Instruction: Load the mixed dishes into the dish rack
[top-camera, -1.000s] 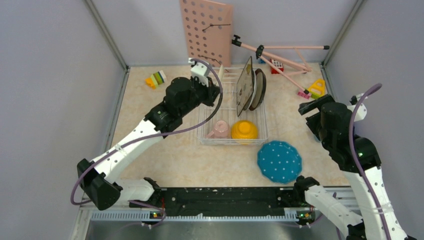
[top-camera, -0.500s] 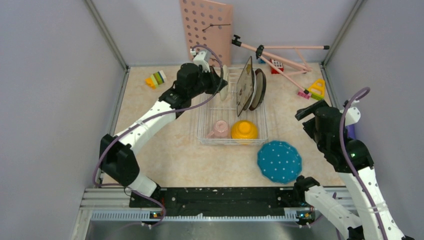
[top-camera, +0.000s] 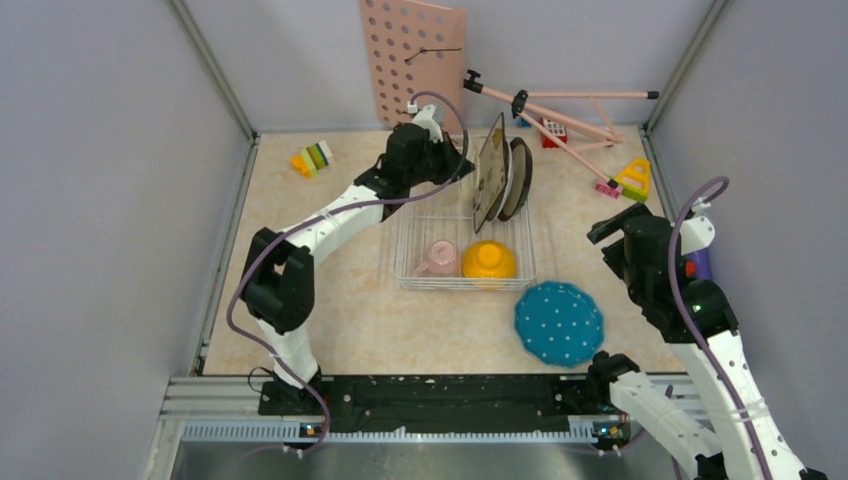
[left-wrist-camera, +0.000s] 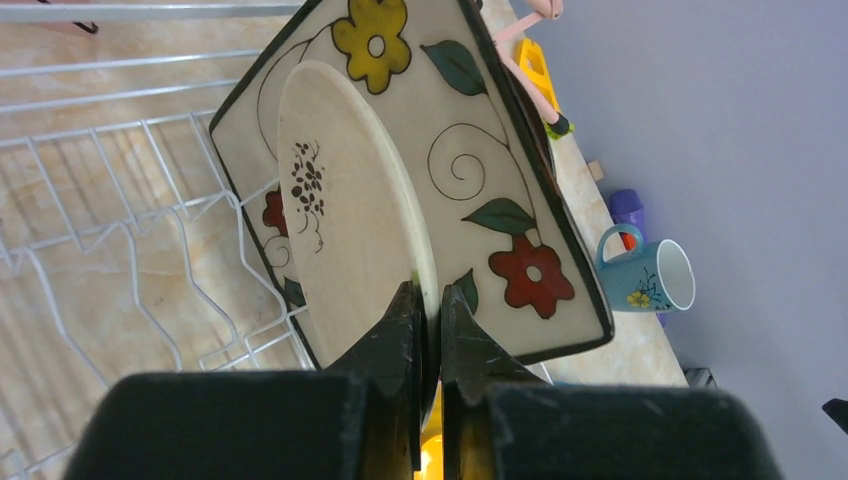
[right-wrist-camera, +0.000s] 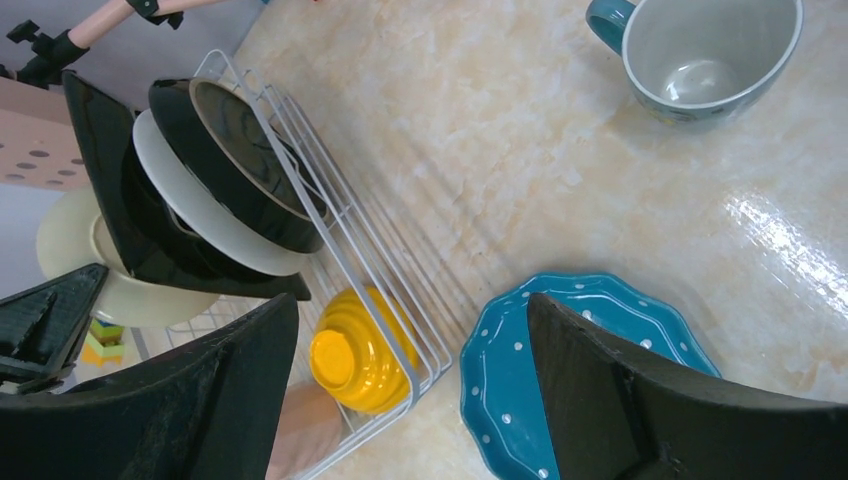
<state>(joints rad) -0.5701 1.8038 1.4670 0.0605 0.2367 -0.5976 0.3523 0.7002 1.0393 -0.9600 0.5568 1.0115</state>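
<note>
The white wire dish rack (top-camera: 460, 285) holds the square floral plate (top-camera: 490, 170) and the brown-rimmed plate (top-camera: 518, 175) upright, with the pink cup (top-camera: 438, 258) and yellow bowl (top-camera: 488, 260) at its front. My left gripper (top-camera: 458, 158) is shut on the rim of a cream round plate (left-wrist-camera: 350, 200), held upright against the floral plate (left-wrist-camera: 500, 200) over the rack's back. The teal dotted dish (top-camera: 558, 322) lies upside down on the table at the rack's front right. My right gripper (right-wrist-camera: 410, 300) is open and empty above the table behind it. The small blue cup (right-wrist-camera: 700, 50) stands near the right wall.
A pink pegboard (top-camera: 412, 62) leans on the back wall beside a pink folding stand (top-camera: 560, 110). Toy blocks lie at back left (top-camera: 312, 158) and back right (top-camera: 633, 178). A purple object (top-camera: 700, 262) sits by the right wall.
My left arm has stretched out and carried the cream plate to the right over the rack, up against the square floral plate. My right arm has shifted slightly toward the near side.
</note>
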